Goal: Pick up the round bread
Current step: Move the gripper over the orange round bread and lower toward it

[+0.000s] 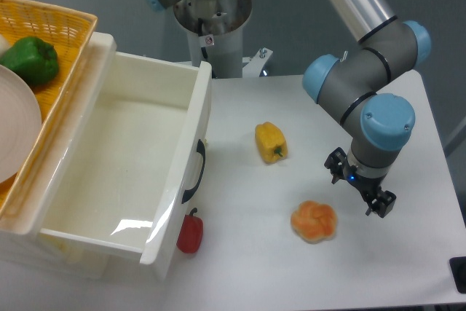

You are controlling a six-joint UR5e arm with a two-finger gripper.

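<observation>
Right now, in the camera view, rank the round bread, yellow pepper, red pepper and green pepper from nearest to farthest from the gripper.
From the gripper:
1. Round bread, just beside it, lower left.
2. Yellow pepper, up and left, mid-table.
3. Red pepper, by the white drawer's front.
4. Green pepper, in the basket, far left.

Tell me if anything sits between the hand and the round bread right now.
Nothing visible does. The hand hangs just right of the bread and a little behind it, with only bare table between them. The yellow pepper and red pepper lie off to the left, clear of that path.
</observation>
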